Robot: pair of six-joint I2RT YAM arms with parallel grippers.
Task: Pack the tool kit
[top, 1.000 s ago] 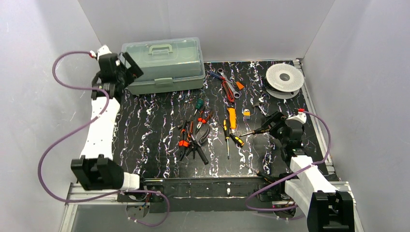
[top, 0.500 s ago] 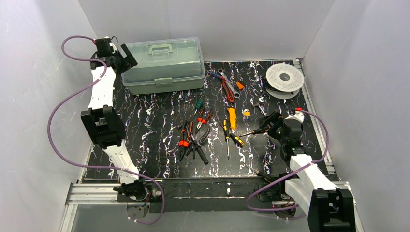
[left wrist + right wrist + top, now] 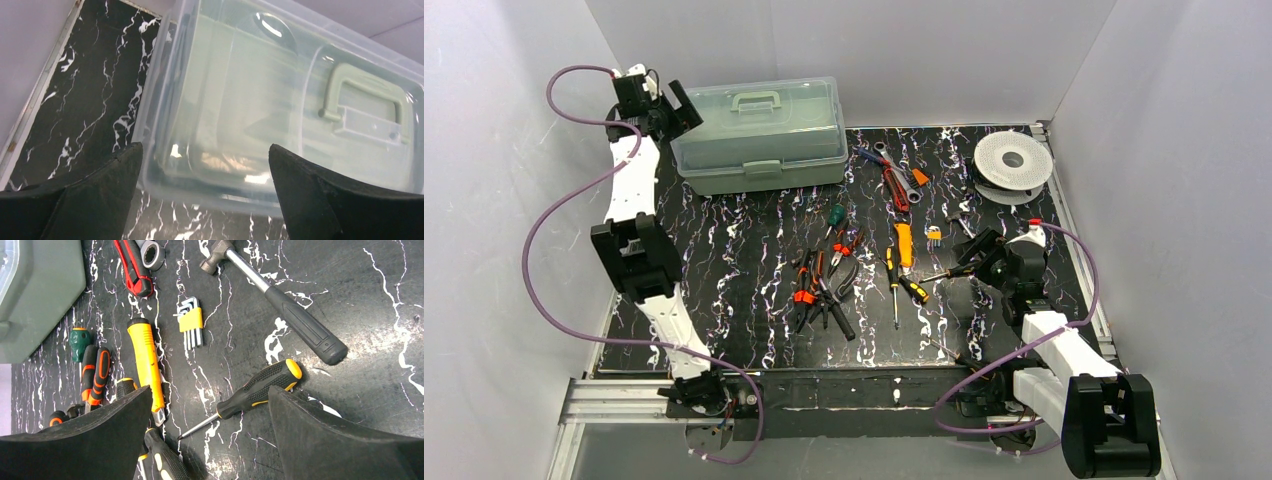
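Tool box (image 3: 759,135): lid shut; it is set at the far left of the counter (image 3: 734,235).
Left end effector (image 3: 205,200): fingers are spread wide, nothing is held; it is positioned at the box's left end.
Right end effector (image 3: 210,440): fingers are spread wide, nothing is held; it is positioned above a black-and-yellow screwdriver (image 3: 260,387).
Loose tools are laid on the counter, outside the box: hammer (image 3: 285,305), hex keys (image 3: 191,322), yellow knife (image 3: 145,360), pliers (image 3: 805,285).
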